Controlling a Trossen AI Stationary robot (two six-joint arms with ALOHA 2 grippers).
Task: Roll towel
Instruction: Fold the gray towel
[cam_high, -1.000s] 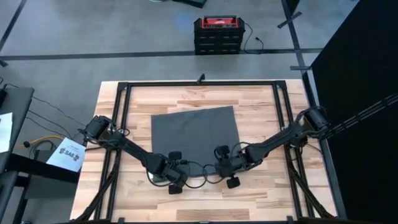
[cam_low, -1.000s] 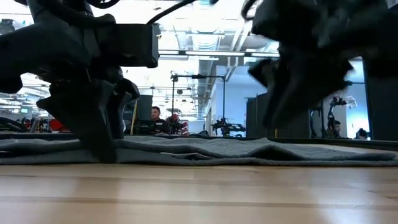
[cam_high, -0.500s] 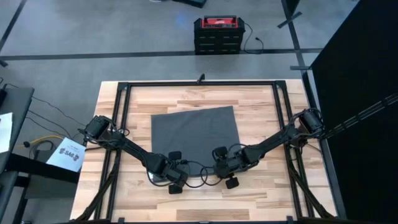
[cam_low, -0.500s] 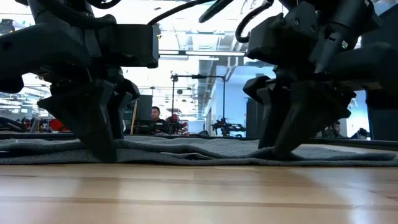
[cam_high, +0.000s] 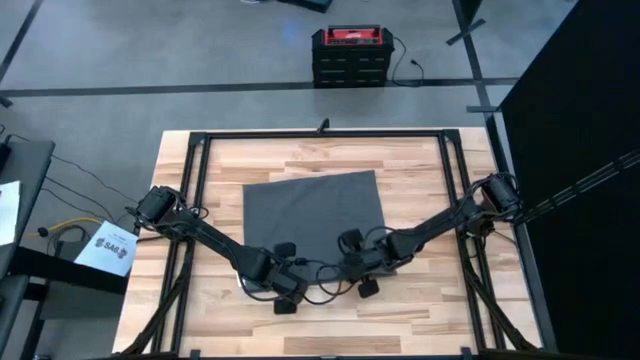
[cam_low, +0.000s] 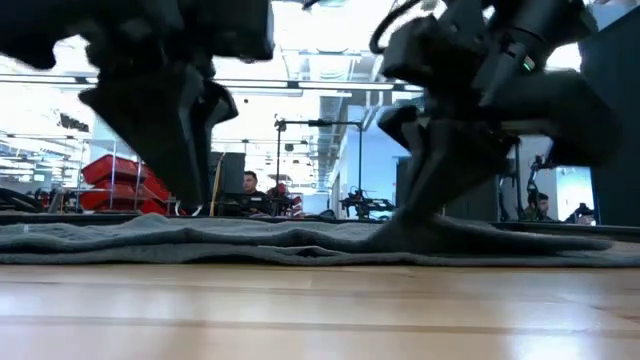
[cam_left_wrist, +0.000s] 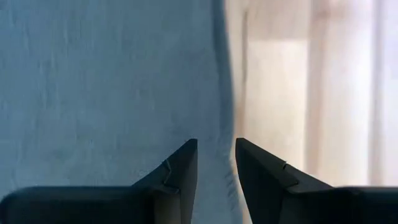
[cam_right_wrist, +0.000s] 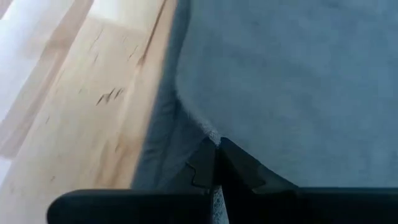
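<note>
Two pincers work at the near edge of the towel (cam_high: 313, 212), which lies flat in the middle of the tabletop (cam_high: 420, 305), slightly skewed to its edges. The right pincer (cam_right_wrist: 217, 152) is clenched on a small raised pleat of the towel's near hem, towards its right corner. The left pincer (cam_left_wrist: 216, 167) is released, its fingertips (cam_left_wrist: 186, 163) a narrow gap apart, straddling the towel's hem near its left corner.
</note>
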